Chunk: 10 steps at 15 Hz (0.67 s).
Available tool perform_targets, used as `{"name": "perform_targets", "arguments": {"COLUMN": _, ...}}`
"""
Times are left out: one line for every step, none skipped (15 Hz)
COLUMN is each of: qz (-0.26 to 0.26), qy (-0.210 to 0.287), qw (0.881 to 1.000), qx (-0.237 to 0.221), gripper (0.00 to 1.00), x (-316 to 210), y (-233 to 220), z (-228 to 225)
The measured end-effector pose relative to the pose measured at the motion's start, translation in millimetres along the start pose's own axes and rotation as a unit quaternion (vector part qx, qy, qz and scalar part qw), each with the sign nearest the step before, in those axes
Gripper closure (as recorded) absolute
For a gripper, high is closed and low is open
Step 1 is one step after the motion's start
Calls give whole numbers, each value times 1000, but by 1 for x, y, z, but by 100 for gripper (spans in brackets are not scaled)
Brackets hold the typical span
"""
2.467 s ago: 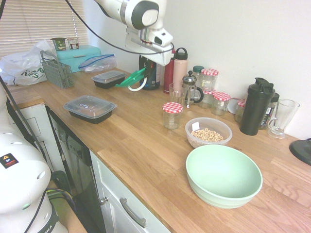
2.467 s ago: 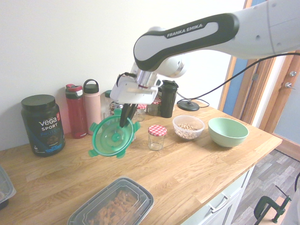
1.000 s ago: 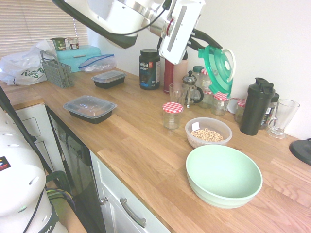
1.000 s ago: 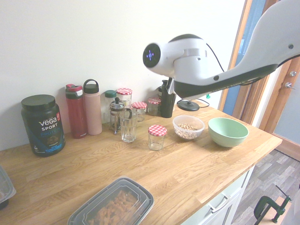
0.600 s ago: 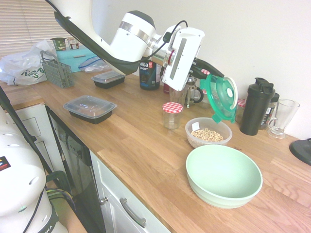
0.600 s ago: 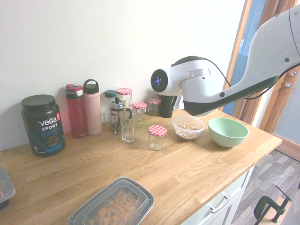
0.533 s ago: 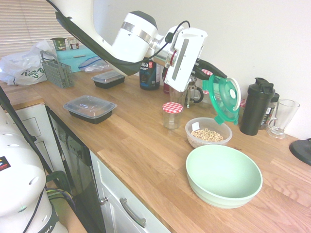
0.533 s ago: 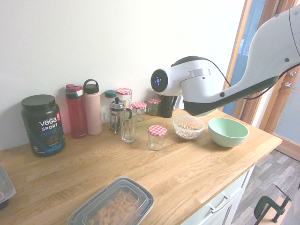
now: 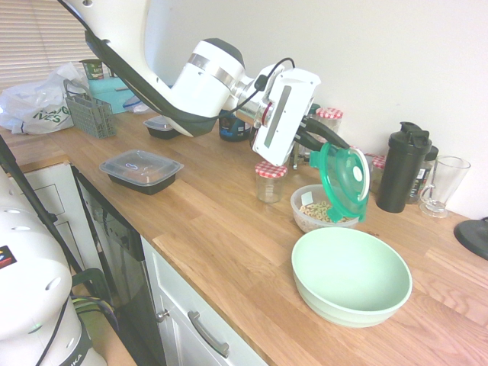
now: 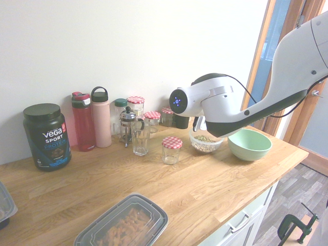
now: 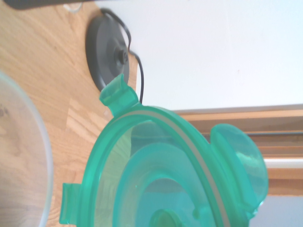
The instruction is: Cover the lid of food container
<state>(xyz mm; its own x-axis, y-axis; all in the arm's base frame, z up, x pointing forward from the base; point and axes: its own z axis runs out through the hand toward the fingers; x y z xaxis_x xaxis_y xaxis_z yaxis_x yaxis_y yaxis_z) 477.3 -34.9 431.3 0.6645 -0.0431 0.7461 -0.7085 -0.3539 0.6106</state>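
- Above the wooden counter (image 9: 229, 229), my gripper (image 9: 324, 145) is clamped tight on the green lid's (image 9: 345, 181) upper rim.
- I see the lid hanging nearly upright, just over the cereal-filled food container (image 9: 316, 214).
- Beside it sits the mint-green bowl (image 9: 351, 276).

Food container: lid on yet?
Not yet. The food container is open, cereal showing; the lid stands nearly on edge above it, held in the shut gripper.

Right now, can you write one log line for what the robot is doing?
gripper: shut on lid | lid: tilted on edge, above food container | not yet on
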Motion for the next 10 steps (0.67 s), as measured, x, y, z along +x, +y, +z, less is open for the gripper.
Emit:
{"name": "perform_targets", "arguments": {"qz": 1, "qy": 2, "qw": 1000, "qx": -1, "gripper": 100, "x": -2, "y": -3, "z": 2}}
{"name": "perform_targets", "arguments": {"qz": 0, "qy": 2, "qw": 1000, "qx": 0, "gripper": 100, "x": -4, "y": -6, "z": 3}}
{"name": "perform_targets", "arguments": {"qz": 0, "qy": 0, "qw": 1000, "qx": 0, "gripper": 100, "x": -7, "y": -11, "z": 5}}
{"name": "perform_targets", "arguments": {"qz": 0, "qy": -1, "qw": 1000, "qx": 1, "gripper": 100, "x": -8, "y": -15, "z": 6}}
{"name": "perform_targets", "arguments": {"qz": 0, "qy": -1, "qw": 1000, "qx": 2, "gripper": 100, "x": -8, "y": -18, "z": 6}}
{"name": "perform_targets", "arguments": {"qz": 0, "qy": -1, "qw": 1000, "qx": 2, "gripper": 100, "x": -6, "y": -20, "z": 7}}
{"name": "perform_targets", "arguments": {"qz": 1, "qy": -1, "qw": 1000, "qx": 2, "gripper": 100, "x": -5, "y": -21, "z": 7}}
{"name": "perform_targets", "arguments": {"qz": 3, "qy": 0, "qw": 1000, "qx": 3, "gripper": 100, "x": -2, "y": -21, "z": 6}}
{"name": "perform_targets", "arguments": {"qz": 6, "qy": 2, "qw": 1000, "qx": 4, "gripper": 100, "x": 1, "y": -21, "z": 5}}
{"name": "perform_targets", "arguments": {"qz": 9, "qy": 3, "qw": 1000, "qx": 5, "gripper": 100, "x": 4, "y": -21, "z": 3}}
